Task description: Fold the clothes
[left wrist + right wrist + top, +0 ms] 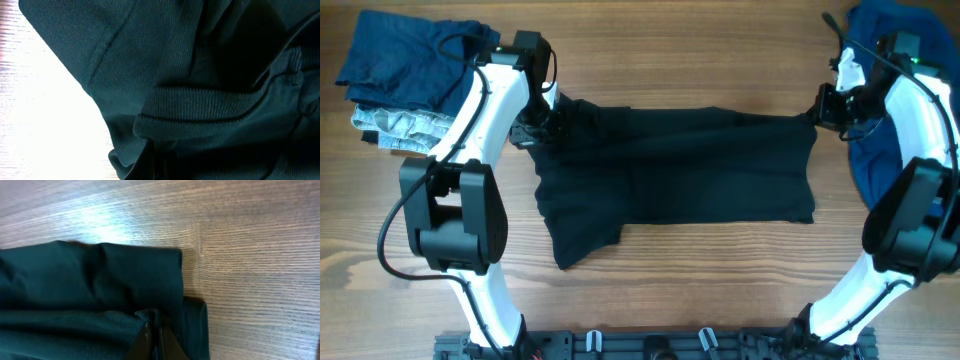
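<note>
This looks like a robotics lab bench set up for cloth handling, not a home. A plain wood-grain table point(720, 270) carries a black mounting rail point(650, 345) along its near edge. Two white-and-black arms rise from it, the left arm point(485, 110) and the right arm point(920, 120), and a loose black cable point(388, 240) loops beside the left one. One dark shirt point(690, 165) lies spread mid-table. A stack of blue and grey garments point(400, 70) sits far left, and a blue garment point(880, 22) far right.
</note>
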Controlling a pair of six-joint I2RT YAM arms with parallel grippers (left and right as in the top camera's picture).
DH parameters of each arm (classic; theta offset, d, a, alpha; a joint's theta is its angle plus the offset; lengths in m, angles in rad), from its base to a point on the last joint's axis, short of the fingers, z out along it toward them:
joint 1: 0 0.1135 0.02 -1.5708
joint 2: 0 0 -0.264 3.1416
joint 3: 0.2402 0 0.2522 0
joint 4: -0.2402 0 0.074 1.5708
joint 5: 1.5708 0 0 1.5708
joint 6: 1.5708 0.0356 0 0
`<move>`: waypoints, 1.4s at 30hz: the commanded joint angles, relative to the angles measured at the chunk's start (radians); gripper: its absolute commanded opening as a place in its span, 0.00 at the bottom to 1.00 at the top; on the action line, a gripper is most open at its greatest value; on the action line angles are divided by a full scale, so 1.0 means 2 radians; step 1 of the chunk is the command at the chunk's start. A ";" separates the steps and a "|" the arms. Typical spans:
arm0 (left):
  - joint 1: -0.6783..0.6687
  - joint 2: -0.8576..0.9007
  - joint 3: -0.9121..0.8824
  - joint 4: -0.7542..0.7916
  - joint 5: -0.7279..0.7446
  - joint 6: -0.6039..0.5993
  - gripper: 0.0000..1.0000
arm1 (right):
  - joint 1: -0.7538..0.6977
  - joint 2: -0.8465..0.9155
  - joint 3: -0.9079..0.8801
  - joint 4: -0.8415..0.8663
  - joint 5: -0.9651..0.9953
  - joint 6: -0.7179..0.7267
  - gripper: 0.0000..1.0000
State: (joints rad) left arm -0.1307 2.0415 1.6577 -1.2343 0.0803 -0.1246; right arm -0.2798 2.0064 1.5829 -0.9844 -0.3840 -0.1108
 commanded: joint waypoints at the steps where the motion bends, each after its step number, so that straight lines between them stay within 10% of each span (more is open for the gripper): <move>1: 0.004 -0.014 -0.004 0.002 0.001 0.003 0.04 | -0.008 0.019 -0.004 0.004 0.013 -0.005 0.04; 7: 0.004 -0.014 -0.004 -0.004 0.001 0.003 0.27 | -0.008 0.020 -0.004 -0.004 0.013 0.009 0.05; 11: 0.006 -0.015 -0.004 -0.013 -0.001 0.003 0.43 | -0.008 0.019 0.001 -0.024 0.013 0.018 0.47; 42: -0.026 -0.004 0.038 0.102 0.053 0.009 0.63 | 0.085 0.003 0.030 -0.032 0.028 0.003 0.58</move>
State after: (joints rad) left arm -0.1478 1.9846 1.7218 -1.0344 0.1650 -0.1169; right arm -0.1066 2.0365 1.6478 -1.0245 -0.3477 -0.1234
